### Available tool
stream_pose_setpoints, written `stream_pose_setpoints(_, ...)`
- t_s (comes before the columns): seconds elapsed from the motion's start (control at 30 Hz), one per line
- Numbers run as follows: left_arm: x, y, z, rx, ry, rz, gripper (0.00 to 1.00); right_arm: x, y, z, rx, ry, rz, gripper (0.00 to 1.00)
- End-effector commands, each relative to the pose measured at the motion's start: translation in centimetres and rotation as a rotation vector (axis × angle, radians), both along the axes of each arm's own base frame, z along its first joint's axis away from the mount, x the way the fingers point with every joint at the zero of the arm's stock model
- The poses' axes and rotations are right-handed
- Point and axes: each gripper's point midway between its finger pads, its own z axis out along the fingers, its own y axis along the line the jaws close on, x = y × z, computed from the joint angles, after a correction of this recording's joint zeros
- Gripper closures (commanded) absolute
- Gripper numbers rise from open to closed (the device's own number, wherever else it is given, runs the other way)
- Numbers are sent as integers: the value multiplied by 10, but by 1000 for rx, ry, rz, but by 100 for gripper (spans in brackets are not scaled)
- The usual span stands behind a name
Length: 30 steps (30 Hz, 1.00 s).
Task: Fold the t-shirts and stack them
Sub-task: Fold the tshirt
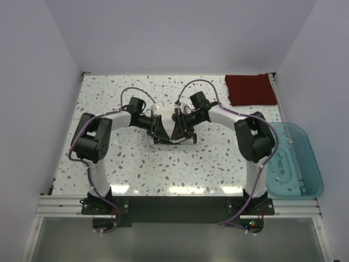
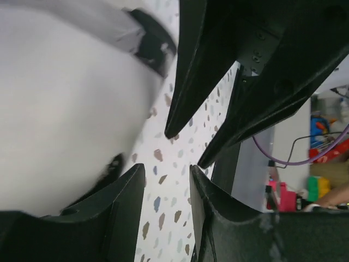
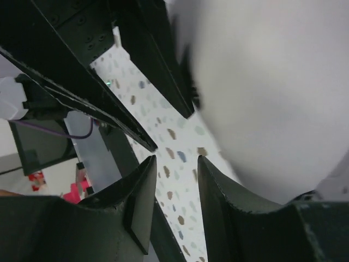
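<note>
white-and-black arms point(image 1: 97, 170), purple cables point(image 1: 129, 89)

No lettering, label, brand, number or sign can be read anywhere in the three views, neither overhead nor from either wrist camera.

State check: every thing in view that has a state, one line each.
dark red t-shirt: folded, lying flat, far right.
left gripper: partly open, empty.
right gripper: partly open, empty.
teal bin: upright, no shirt inside.
</note>
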Motion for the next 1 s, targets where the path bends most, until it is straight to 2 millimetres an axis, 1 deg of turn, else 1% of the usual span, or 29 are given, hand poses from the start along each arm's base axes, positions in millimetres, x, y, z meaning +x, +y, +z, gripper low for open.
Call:
stream_pose_setpoints(0.0, -1, 16, -53, 39, 192, 57, 56, 10, -14, -46, -27, 140, -62, 61)
stream_pose_setpoints(0.03, -2, 19, -62, 43, 223, 64, 56, 8, -19, -66, -53, 188, -73, 61)
stream_pose_setpoints(0.07, -1, 27, -70, 46, 249, 76, 56, 9, -25, -74, -61, 204, -84, 62)
stream_pose_setpoints(0.1, -5, 33, -86, 67, 293, 83, 56, 9, -38, -85, -74, 223, -102, 62)
stream_pose_setpoints(0.13, -6, 39, -94, 73, 296, 82, 56, 8, -45, -92, -89, 231, -107, 62)
stream_pose_setpoints(0.17, -8, 49, -98, 80, 339, 100, 56, 3, -54, -101, -114, 260, -108, 62)
stream_pose_setpoints(0.2, -11, 54, -105, 88, 365, 108, 56, 3, -67, -108, -133, 258, -115, 63)
stream_pose_setpoints(0.23, -12, 63, -109, 98, 375, 119, 56, 1, -75, -112, -145, 274, -125, 63)
stream_pose_setpoints(0.27, -14, 68, -114, 106, 390, 129, 56, -3, -86, -116, -157, 305, -145, 63)
stream_pose_setpoints(0.3, -12, 70, -115, 109, 388, 133, 56, -3, -92, -119, -165, 299, -145, 63)
stream_pose_setpoints(0.33, -14, 74, -116, 113, 392, 132, 56, -4, -97, -118, -171, 293, -146, 64)
stream_pose_setpoints(0.37, -10, 79, -115, 112, 377, 141, 56, -4, -104, -118, -179, 298, -154, 64)
stream_pose_setpoints(0.43, -11, 85, -112, 110, 375, 144, 56, -6, -112, -112, -181, 277, -149, 64)
stream_pose_setpoints(0.47, -10, 87, -108, 106, 363, 142, 56, -8, -119, -108, -192, 291, -151, 64)
stream_pose_setpoints(0.5, -10, 90, -106, 108, 357, 142, 56, -6, -123, -100, -186, 250, -136, 64)
stream_pose_setpoints(0.53, -11, 94, -102, 108, 353, 140, 56, -7, -127, -96, -198, 248, -136, 64)
stream_pose_setpoints(0.57, -9, 98, -96, 113, 327, 143, 57, -12, -136, -90, -211, 247, -118, 64)
stream_pose_setpoints(0.6, -7, 102, -92, 118, 311, 148, 57, -11, -141, -85, -211, 206, -90, 64)
stream_pose_setpoints(0.63, -3, 105, -85, 118, 277, 143, 57, -11, -145, -75, -214, 179, -83, 64)
stream_pose_setpoints(0.67, 2, 106, -73, 122, 229, 136, 57, -12, -154, -68, -232, 178, -87, 64)
stream_pose_setpoints(0.7, 6, 107, -64, 120, 190, 126, 57, -10, -158, -63, -234, 145, -76, 64)
stream_pose_setpoints(0.73, 9, 107, -54, 117, 152, 113, 58, -5, -162, -49, -234, 102, -78, 64)
stream_pose_setpoints(0.77, 24, 108, -32, 115, 61, 116, 57, 3, -167, -37, -251, 61, -87, 64)
stream_pose_setpoints(0.8, 32, 108, -19, 119, 5, 120, 57, 10, -168, -25, -250, 29, -103, 64)
stream_pose_setpoints(0.83, 50, 109, -3, 127, -93, 126, 56, 17, -169, -13, -249, -9, -119, 64)
stream_pose_setpoints(0.87, 59, 109, 14, 158, -194, 131, 55, 28, -170, 6, -249, -96, -149, 63)
stream_pose_setpoints(0.9, 66, 106, 23, 179, -268, 129, 55, 38, -174, 16, -281, -128, -205, 62)
stream_pose_setpoints(0.93, 75, 90, 31, 200, -394, 94, 54, 45, -177, 24, -289, -168, -237, 61)
stream_pose_setpoints(0.97, 80, 86, 42, 272, -520, 85, 54, 53, -177, 42, -279, -249, -272, 59)
